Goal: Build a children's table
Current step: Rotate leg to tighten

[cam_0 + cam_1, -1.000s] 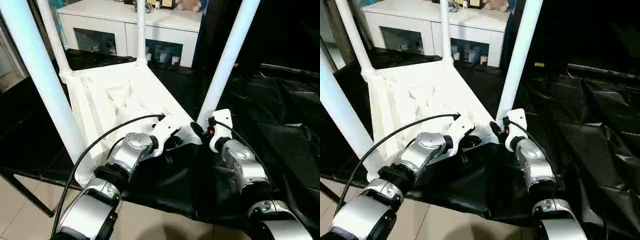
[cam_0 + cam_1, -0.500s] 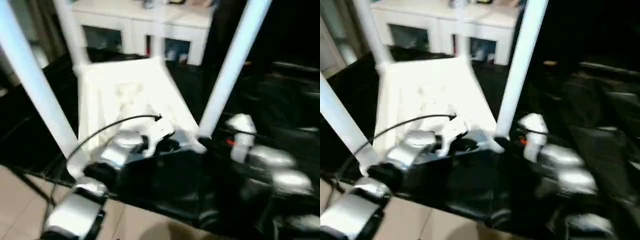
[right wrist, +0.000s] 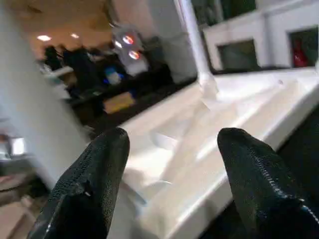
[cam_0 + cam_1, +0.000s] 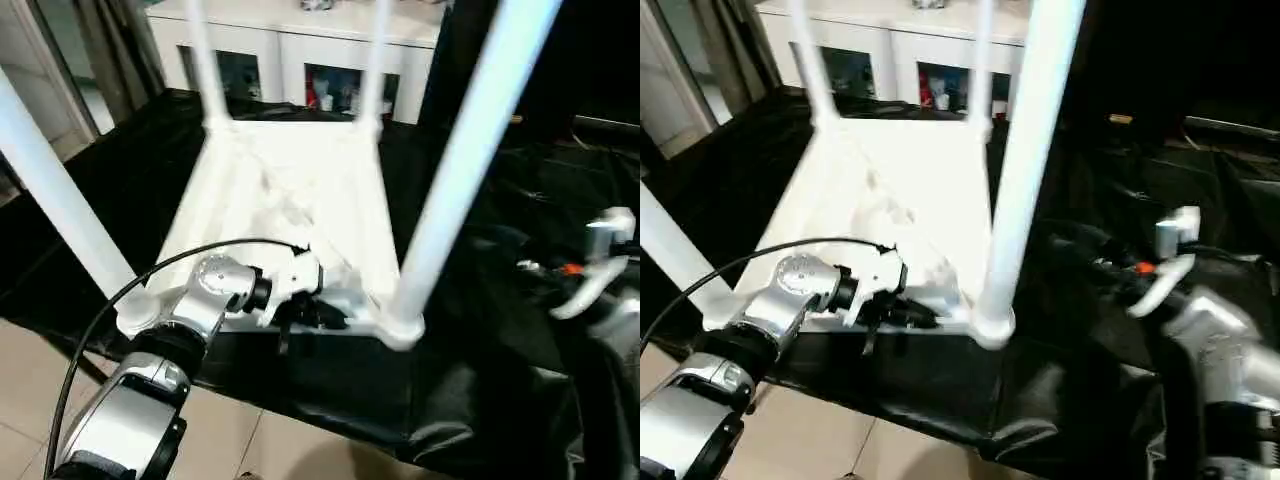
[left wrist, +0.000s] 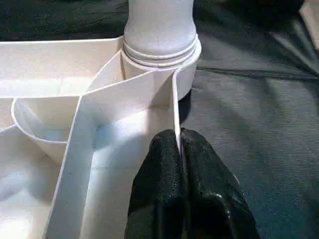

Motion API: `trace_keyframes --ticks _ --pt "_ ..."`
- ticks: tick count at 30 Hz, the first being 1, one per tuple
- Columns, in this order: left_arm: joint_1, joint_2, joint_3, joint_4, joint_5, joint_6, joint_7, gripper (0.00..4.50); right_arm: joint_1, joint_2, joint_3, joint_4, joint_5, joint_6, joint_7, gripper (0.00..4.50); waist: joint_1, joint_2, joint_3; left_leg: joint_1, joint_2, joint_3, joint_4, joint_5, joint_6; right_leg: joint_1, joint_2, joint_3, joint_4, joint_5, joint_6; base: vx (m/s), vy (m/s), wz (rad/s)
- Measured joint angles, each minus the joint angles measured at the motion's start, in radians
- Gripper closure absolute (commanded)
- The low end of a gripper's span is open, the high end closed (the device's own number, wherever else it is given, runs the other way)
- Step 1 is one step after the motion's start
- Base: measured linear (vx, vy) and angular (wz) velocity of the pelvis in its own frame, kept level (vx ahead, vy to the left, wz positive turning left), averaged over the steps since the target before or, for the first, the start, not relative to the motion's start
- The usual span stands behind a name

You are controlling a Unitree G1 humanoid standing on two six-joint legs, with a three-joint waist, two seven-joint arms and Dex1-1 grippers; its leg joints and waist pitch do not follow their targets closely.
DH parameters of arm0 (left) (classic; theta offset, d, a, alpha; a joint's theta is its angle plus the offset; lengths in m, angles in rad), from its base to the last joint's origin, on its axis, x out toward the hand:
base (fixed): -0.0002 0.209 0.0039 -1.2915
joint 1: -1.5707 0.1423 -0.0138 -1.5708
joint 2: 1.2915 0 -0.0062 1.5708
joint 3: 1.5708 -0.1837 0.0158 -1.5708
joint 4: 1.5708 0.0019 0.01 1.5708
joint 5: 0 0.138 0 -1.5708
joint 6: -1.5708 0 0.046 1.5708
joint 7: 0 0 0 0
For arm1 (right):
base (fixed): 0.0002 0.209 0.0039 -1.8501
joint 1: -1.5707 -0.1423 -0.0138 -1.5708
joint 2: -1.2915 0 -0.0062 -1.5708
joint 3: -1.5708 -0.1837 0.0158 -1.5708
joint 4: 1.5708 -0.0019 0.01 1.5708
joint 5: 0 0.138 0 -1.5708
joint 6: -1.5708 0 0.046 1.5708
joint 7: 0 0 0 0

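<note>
the tabletop (image 4: 290, 190) lay underside-up on the black-draped bench with all four legs (image 4: 470, 150) standing in its corner sockets, so assembly looked nearly done; only righting it seemed left. the left gripper (image 5: 178, 149) pinched its near rim wall, while the right gripper (image 3: 169, 164) hung spread and empty.

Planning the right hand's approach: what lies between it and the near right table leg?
Only black cloth lies between the open right hand and that leg, seen in the left eye view.
</note>
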Motion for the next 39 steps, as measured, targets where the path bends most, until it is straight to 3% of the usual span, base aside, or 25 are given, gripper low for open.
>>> trace_keyframes --ticks 6,7,10,16,21,25,28,30,33,39 --pt "0.011 0.0 -0.014 -0.006 0.0 -0.065 -0.044 4.5 -0.009 0.058 0.065 0.076 -0.121 -0.085 -0.161 1.38 0.004 0.001 0.0 -0.001 0.0 0.001 0.001 0.0 0.0 0.0 -0.001 0.001 0.0 0.0 0.0 0.0 0.0 0.0" --pt "0.012 0.001 -0.018 -0.006 0.001 -0.078 -0.045 4.06 -0.011 0.071 0.069 0.095 -0.144 -0.098 -0.198 1.34 0.006 0.001 0.0 -0.001 0.0 0.002 0.001 0.0 0.0 0.0 -0.001 0.001 0.0 0.0 0.0 0.0 0.0 0.0" --pt "0.016 0.013 -0.018 -0.009 0.0 -0.102 -0.056 4.06 -0.023 0.122 0.08 0.155 -0.225 -0.163 -0.351 1.34 0.007 0.001 0.001 0.0 0.0 0.003 0.001 0.0 -0.001 0.0 -0.001 0.001 0.001 0.0 0.0 0.0 0.0 0.0" --pt "0.051 0.037 0.104 -0.181 -0.123 -0.054 -0.018 3.53 -0.023 0.263 0.077 0.104 -0.304 -0.243 -0.617 1.34 -0.014 0.001 0.001 0.0 0.0 0.004 0.001 0.0 -0.001 -0.004 -0.001 0.003 0.006 -0.001 0.001 0.0 0.0 0.0" --pt "0.158 0.05 0.263 -0.364 -0.22 0.082 0.217 3.13 0.011 0.295 0.094 0.001 -0.43 -0.278 -0.827 1.34 -0.033 -0.001 0.001 0.0 0.0 0.005 0.001 0.001 -0.004 -0.006 0.0 0.005 0.01 -0.002 0.003 0.0 0.0 0.0" --pt "0.257 0.006 0.39 -0.45 -0.145 0.101 0.578 2.87 0.085 0.346 0.148 -0.096 -0.486 -0.278 -0.883 1.34 -0.046 -0.001 0.001 0.0 0.0 0.004 0.001 0.001 -0.005 -0.007 0.001 0.005 0.012 -0.006 0.01 0.0 0.0 0.0" --pt "0.377 -0.108 0.48 -0.584 -0.101 0.217 0.829 2.51 0.139 0.352 0.2 -0.14 -0.517 -0.284 -0.883 1.02 -0.061 -0.001 0.001 -0.001 0.0 0.002 0.001 0.001 -0.005 -0.007 0.001 0.006 0.011 -0.008 0.013 0.0 0.0 0.0" --pt "0.447 -0.185 0.494 -0.655 -0.081 0.258 0.943 2.33 0.154 0.356 0.205 -0.157 -0.519 -0.286 -0.883 0.89 -0.064 0.0 0.002 -0.004 0.0 0.002 0.001 0.001 -0.004 -0.007 0.001 0.006 0.008 -0.008 0.014 0.0 0.0 0.0" --pt "0.474 -0.243 0.497 -0.728 -0.058 0.247 1.057 2.2 0.155 0.354 0.206 -0.188 -0.521 -0.283 -0.892 0.75 -0.065 0.001 0.002 -0.006 0.0 0.001 0.001 0.001 -0.004 -0.006 0.002 0.006 0.007 -0.007 0.012 0.0 0.0 0.0" --pt "0.486 -0.251 0.481 -0.782 -0.014 0.161 1.151 2.2 0.155 0.356 0.2 -0.203 -0.524 -0.277 -0.919 0.75 -0.074 0.002 0.001 -0.005 0.0 -0.001 0.001 0.001 -0.004 -0.006 0.003 0.006 0.007 -0.008 0.016 0.0 0.0 0.0"
